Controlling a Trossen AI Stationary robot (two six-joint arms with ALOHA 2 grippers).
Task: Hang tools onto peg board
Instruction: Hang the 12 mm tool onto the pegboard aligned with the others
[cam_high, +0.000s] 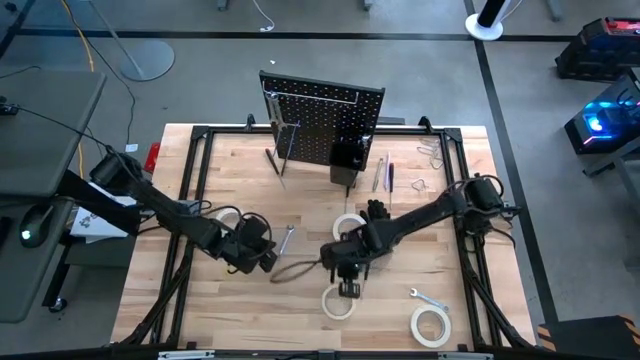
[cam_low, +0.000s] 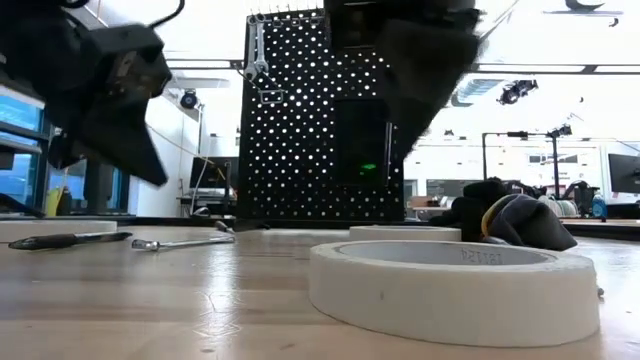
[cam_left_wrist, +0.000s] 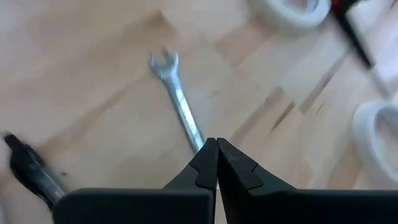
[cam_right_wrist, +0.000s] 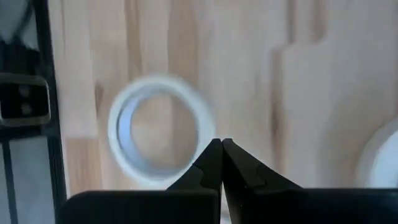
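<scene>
The peg board (cam_high: 325, 125) stands upright at the table's back edge, with a small black bin (cam_high: 347, 157) on it. My left gripper (cam_high: 270, 263) is shut and empty, just short of a silver wrench (cam_high: 285, 240); the left wrist view shows the wrench (cam_left_wrist: 177, 99) lying beyond the closed fingertips (cam_left_wrist: 205, 158). My right gripper (cam_high: 349, 288) is shut and empty, hovering beside a white tape roll (cam_high: 338, 302), which the right wrist view shows as tape roll (cam_right_wrist: 160, 130). A black glove bundle (cam_high: 378, 212) lies behind the right arm.
More tape rolls lie at the front right (cam_high: 432, 326), centre (cam_high: 349, 226) and left (cam_high: 228, 218). A second wrench (cam_high: 428, 300) lies front right. Screwdrivers (cam_high: 390, 176) and rods (cam_high: 379, 174) lie near the board. A black frame (cam_high: 195, 160) edges the table.
</scene>
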